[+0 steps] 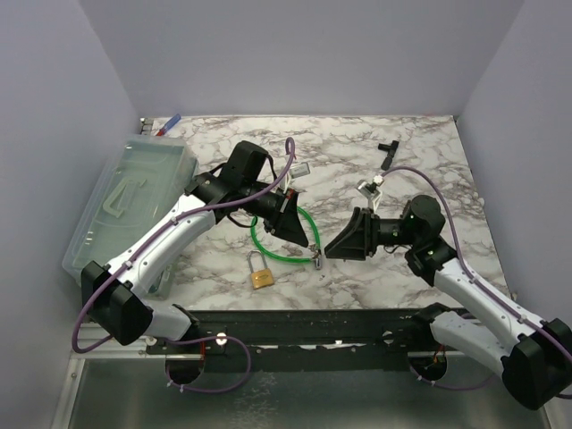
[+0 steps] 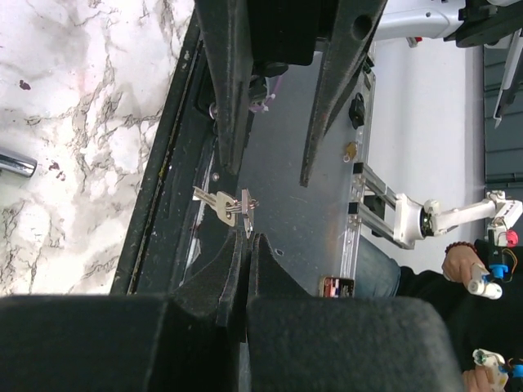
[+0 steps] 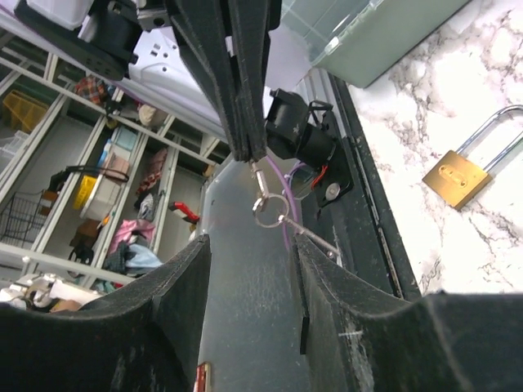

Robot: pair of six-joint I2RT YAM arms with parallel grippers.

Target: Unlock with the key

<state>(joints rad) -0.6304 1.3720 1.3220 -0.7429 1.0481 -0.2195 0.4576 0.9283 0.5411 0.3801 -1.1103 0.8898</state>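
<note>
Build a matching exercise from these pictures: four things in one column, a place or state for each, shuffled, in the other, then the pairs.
1 key
2 padlock
3 bin
4 right claw

a open, holding nothing
b along the left edge of the table
c pinched in the left claw
d lying flat near the table's front edge

Pairs: 1c, 2d, 3b, 4a

Marble table [image 1: 331,152] with clear lidded bin [image 1: 134,201] at left, green cable loop [image 1: 273,256] near centre, black T-tool [image 1: 387,147] far right, red-blue pen [image 1: 168,124] in far left corner beyond the bin.
</note>
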